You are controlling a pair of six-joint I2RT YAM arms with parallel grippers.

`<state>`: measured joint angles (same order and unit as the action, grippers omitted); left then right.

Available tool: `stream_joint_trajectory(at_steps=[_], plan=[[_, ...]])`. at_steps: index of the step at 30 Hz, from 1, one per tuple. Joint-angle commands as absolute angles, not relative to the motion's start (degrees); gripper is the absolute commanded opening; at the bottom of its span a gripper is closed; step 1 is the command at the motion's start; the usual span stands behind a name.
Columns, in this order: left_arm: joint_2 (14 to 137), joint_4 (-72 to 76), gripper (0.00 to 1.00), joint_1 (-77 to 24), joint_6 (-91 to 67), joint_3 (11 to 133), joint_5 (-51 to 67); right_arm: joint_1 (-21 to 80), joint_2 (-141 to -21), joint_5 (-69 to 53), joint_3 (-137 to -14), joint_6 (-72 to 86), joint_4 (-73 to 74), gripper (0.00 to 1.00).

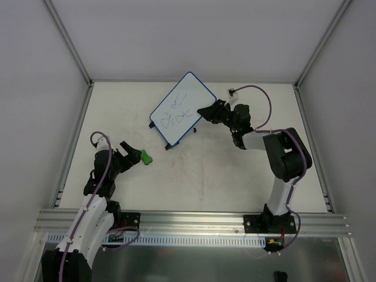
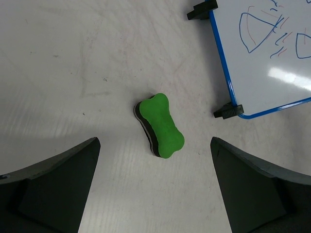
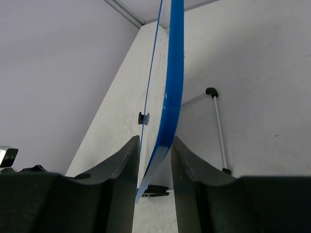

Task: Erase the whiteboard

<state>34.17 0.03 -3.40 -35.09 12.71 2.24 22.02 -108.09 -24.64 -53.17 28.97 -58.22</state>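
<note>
Left wrist view: the whiteboard [image 2: 262,63] runs off the top and right edges. Only its lower-left corner is in frame, and the blue scribbles [image 2: 265,31] are sliced off at the right. The left tool [image 2: 154,143] shows just two dark fingers [image 2: 53,189], both cut by the bottom edge. Over to the right wrist view: the board sits nearly edge-on, its writing face just a narrow strip and its top lost past the upper edge. The right tool [image 3: 154,141] is chopped at the bottom too. From the top view the scribbles are too small to read. The left arm [image 1: 88,217] runs out at the lower left corner, and a dark object [image 1: 281,275] at the bottom edge is too cropped to identify.
</note>
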Motion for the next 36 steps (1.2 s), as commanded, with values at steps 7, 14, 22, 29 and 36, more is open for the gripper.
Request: stream_joint_trajectory(at_steps=[7,14,22,29,36], plan=[[40.6,-4.6,0.99,-3.7,-36.7,19.6,-2.2,22.8,-102.6,-21.9,-56.2,25.8,-56.2,0.34],[42.3,-5.1,0.99,-4.9,-40.3,19.4,-2.6,22.8,-102.4,-21.0,-56.5,25.9,-55.7,0.3],[52.1,-8.5,0.99,-8.7,-42.8,25.3,-5.4,22.8,-102.3,-20.7,-56.5,25.8,-55.7,0.23],[59.7,-14.4,0.99,-11.4,-44.2,32.2,-6.6,22.9,-102.4,-20.7,-56.2,25.3,-55.8,0.13],[63.1,-18.3,0.99,-11.8,-47.4,35.3,-6.7,22.9,-102.6,-20.8,-56.0,25.1,-55.8,0.0]])
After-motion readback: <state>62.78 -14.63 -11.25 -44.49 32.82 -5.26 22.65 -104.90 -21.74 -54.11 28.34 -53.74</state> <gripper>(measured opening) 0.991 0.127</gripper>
